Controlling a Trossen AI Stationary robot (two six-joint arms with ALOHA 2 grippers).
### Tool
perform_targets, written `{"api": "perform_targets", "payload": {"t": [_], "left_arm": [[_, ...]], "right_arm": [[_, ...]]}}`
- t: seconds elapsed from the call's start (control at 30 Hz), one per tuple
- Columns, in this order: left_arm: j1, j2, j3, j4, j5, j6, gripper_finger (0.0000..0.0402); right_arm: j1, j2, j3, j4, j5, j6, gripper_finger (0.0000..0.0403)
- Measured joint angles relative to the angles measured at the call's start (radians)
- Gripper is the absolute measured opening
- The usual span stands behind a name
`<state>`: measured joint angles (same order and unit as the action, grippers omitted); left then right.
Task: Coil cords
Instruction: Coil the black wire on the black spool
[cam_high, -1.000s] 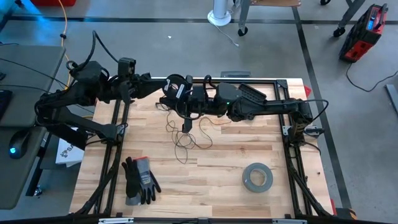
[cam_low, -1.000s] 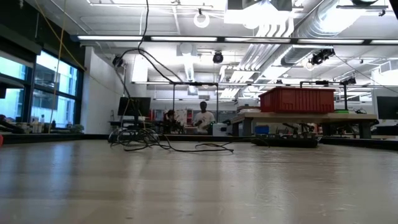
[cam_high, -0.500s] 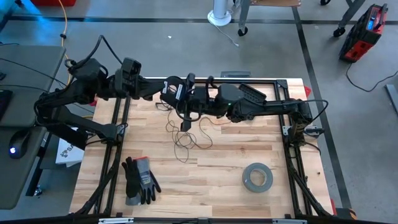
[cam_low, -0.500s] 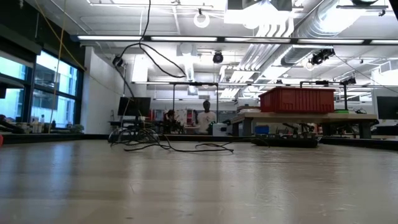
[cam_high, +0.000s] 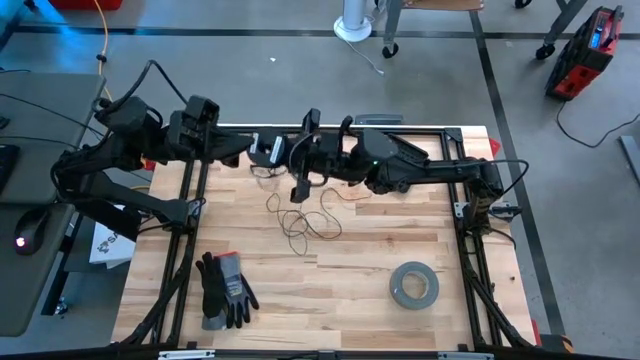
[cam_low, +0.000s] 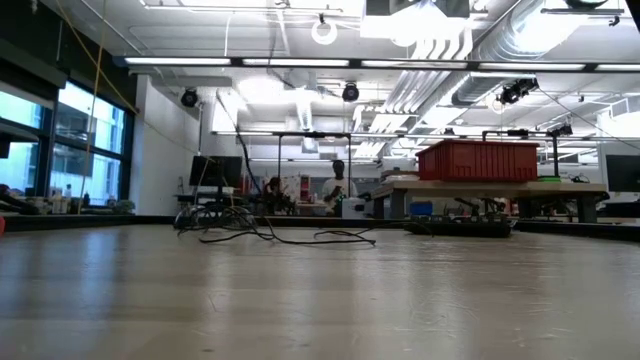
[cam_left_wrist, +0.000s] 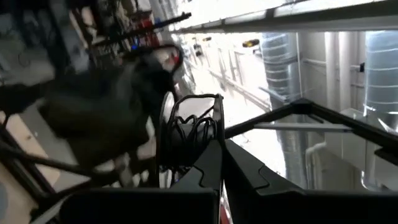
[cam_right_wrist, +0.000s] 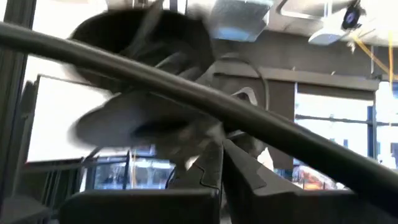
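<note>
Both arms meet above the far edge of the wooden tabletop (cam_high: 400, 235), held up off the boards. The left hand (cam_high: 252, 150) reaches in from the left side and is closed on the rim of the small round black spool (cam_high: 268, 150); in the left wrist view the spool (cam_left_wrist: 189, 134) sits right at the tips of the pressed-together fingers (cam_left_wrist: 214, 168), with turns of dark cord wound between its two flanges. The right hand (cam_high: 300, 185) comes in from the right and points sideways and a little upward just beside the spool, its fingers (cam_right_wrist: 217, 165) shut tight together; whether the thin cord is pinched between them cannot be told.

The cord (cam_high: 300, 220) hangs down from the area of the two hands and lies in loose, tangled loops on the boards just below them, near the far middle of the tabletop. In the low view the same dark tangle (cam_low: 260, 228) rests on the far part of the wooden surface.

A pair of grey and black work gloves (cam_high: 225, 290) lies near the front left of the tabletop, and a grey tape roll (cam_high: 413, 284) lies flat towards the front right, both well apart from the cord. A person (cam_low: 337, 186) stands far off in the room behind.
</note>
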<state>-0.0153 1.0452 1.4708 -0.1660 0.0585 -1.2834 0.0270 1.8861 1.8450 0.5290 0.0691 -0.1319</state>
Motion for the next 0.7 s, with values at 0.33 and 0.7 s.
{"api": "perform_targets", "payload": {"t": [0.33,0.7], "left_arm": [[-0.002,0.027,0.000,0.005,0.022,-0.004,0.0001],[-0.001,-0.071,0.002,-0.074,-0.050,0.252,0.0001]], "right_arm": [[-0.020,-0.001,0.001,0.007,-0.017,-0.007,0.0000],[-0.070,-0.062,0.001,-0.247,-0.008,-0.008,0.0000]]}}
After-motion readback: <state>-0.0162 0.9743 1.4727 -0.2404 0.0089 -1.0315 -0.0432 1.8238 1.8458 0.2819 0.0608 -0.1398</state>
